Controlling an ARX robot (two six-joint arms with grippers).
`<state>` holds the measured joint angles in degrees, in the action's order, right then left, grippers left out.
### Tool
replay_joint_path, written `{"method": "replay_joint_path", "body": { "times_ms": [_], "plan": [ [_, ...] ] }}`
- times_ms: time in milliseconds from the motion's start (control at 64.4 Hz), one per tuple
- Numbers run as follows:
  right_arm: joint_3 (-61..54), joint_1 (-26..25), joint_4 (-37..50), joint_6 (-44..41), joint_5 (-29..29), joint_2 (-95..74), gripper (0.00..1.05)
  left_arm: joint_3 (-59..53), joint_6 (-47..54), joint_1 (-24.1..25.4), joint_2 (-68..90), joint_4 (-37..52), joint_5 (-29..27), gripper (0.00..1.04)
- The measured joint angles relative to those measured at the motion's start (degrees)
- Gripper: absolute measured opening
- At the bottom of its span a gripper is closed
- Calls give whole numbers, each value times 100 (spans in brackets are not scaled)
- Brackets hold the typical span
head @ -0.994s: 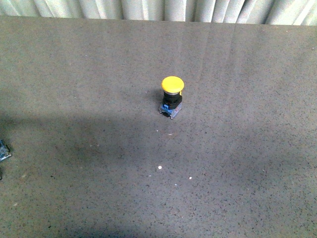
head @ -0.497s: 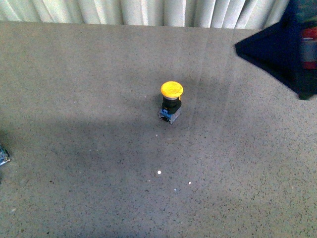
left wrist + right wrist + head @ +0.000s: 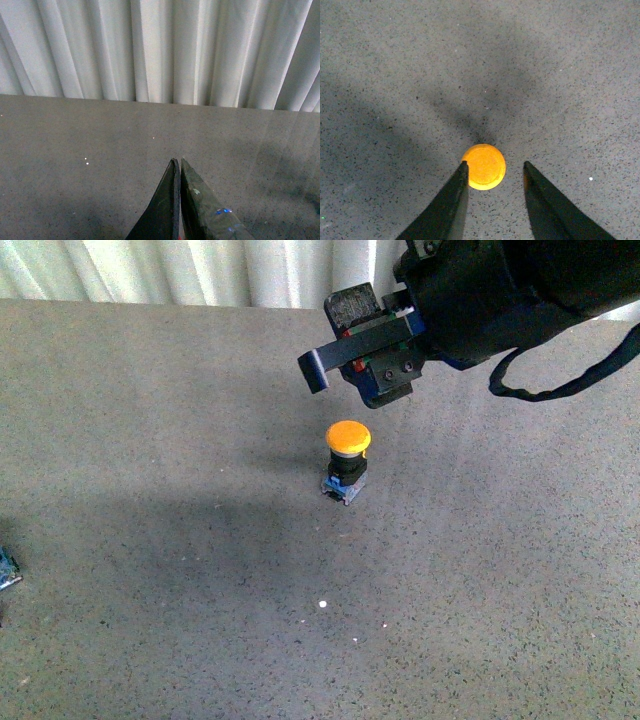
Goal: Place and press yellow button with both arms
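The yellow button (image 3: pixel 347 438) stands upright on the grey table (image 3: pixel 150 440), yellow cap up, black body on a blue and grey base. My right gripper (image 3: pixel 333 342) hangs open above and just behind it, empty. In the right wrist view the cap (image 3: pixel 484 166) shows from above, close to one of the fingers (image 3: pixel 451 205) and partly between the two tips of the right gripper (image 3: pixel 495 165). My left gripper (image 3: pixel 176 161) is shut and empty over bare table. It is out of the front view, and the button is out of the left wrist view.
A small blue scrap (image 3: pixel 6 568) lies at the table's left edge. White curtains (image 3: pixel 200 270) hang behind the far edge and also show in the left wrist view (image 3: pixel 160 50). A black cable (image 3: pixel 560 390) loops under the right arm.
My right arm has come in from the upper right and now hangs over the button. The button has stayed where it was.
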<state>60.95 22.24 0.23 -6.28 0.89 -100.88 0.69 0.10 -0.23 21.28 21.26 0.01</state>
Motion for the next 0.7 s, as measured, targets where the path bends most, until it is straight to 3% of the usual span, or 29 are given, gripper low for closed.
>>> {"method": "replay_joint_path", "body": {
  "times_ms": [171, 652, 699],
  "plan": [
    [146, 15, -35, 125, 4, -328, 1, 0, 0, 0, -358, -354, 0, 1],
    [431, 90, -120, 354, 37, -719, 1, 0, 0, 2, -1095, -1093, 0, 1],
    [413, 87, -122, 369, 39, -719, 1, 2, 0, 2, -1390, -1478, 0, 1]
  ]
}}
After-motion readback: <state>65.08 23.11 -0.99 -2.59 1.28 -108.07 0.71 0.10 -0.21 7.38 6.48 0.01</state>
